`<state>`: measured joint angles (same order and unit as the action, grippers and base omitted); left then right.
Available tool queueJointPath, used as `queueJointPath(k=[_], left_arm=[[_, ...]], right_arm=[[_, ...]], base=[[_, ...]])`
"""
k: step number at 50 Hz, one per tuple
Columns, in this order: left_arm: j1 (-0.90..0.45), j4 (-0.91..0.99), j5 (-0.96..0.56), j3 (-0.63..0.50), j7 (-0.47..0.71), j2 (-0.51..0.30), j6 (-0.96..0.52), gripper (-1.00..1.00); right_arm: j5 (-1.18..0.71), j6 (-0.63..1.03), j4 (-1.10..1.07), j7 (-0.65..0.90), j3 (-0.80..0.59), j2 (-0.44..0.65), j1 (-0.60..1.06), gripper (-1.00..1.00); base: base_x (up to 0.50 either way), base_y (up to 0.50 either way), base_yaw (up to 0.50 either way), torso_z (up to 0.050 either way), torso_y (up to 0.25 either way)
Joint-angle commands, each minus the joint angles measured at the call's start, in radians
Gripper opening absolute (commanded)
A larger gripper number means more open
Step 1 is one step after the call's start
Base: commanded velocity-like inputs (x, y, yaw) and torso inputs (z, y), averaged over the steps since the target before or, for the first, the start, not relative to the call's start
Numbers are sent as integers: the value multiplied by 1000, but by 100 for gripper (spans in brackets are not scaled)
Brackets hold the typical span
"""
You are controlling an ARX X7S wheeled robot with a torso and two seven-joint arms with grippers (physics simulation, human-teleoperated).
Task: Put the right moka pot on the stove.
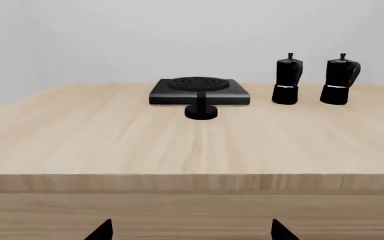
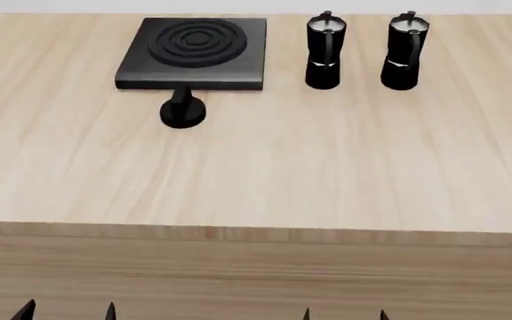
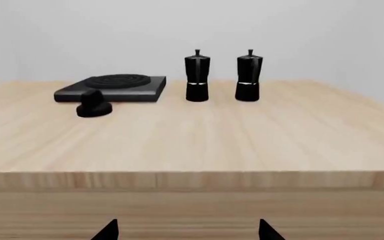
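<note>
The right moka pot (image 2: 405, 51) (image 1: 339, 78) (image 3: 249, 75) stands upright at the back right of the wooden table, glossy black with a knobbed lid. A look-alike pot (image 2: 325, 52) stands just left of it. The stove (image 2: 194, 52) (image 1: 199, 91) (image 3: 112, 88), a flat black slab with ring burner, lies at the back left. My left gripper (image 2: 67, 312) (image 1: 190, 231) and right gripper (image 2: 344, 315) (image 3: 188, 230) hang below the table's front edge, both open and empty, far from the pots. Only the fingertips show.
A small black round knob (image 2: 183, 111) sits on the table just in front of the stove. The table's front edge (image 2: 256, 233) runs across between the grippers and everything on top. Bare wood stretches from the edge to the pots.
</note>
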<state>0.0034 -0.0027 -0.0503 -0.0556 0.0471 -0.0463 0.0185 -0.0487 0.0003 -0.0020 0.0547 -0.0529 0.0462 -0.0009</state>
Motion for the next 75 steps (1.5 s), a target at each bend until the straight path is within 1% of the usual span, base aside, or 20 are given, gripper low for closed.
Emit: queueJointPath(k=[1,16,21,25,27,29,30,34,38,43,75], left_arm=[[-2,3,-25,-22,20,-20,1,100],[-2,7,-51,-44,32,-39,-1,100],[-1,-7,-46,-53,39,-43,28,100],[1,5,-64,-53,41,-46,25,100],[-10,-1,-25,-59,83,-45,-18,100],[-6,5,-51,-62,60,-50,5,100],[4,9,-67,-55,52,-50,51,100],[0,-3,-53,-66,65,-56,45,100],[-1,7,-65,-67,70,-60,32,100],[-3,8,-72,-69,79,-64,25,100],[-9,-10,-96,-99,107,-87,43,100]], right_arm=[[-21,-3,5,25,-20,20,4,100],[-43,-11,18,44,-37,38,8,100],[-41,-19,29,55,-43,43,11,100],[-47,-10,17,61,-49,47,9,100],[-51,-12,20,63,-51,49,9,100],[-52,-9,17,67,-54,52,10,100],[-53,-9,17,68,-55,53,9,100],[-65,-13,15,67,-59,57,8,100],[-42,-11,15,86,-70,63,10,100],[-58,-1,11,87,-73,66,12,100],[-84,-21,29,126,-92,85,20,100]], base=[[0,0,0,42,39],[0,0,0,45,39],[0,0,0,45,36],[0,0,0,0,0],[0,0,0,0,0],[0,0,0,0,0],[0,0,0,0,0],[0,0,0,0,0],[0,0,0,0,0],[38,0,0,0,0],[358,0,0,0,0]])
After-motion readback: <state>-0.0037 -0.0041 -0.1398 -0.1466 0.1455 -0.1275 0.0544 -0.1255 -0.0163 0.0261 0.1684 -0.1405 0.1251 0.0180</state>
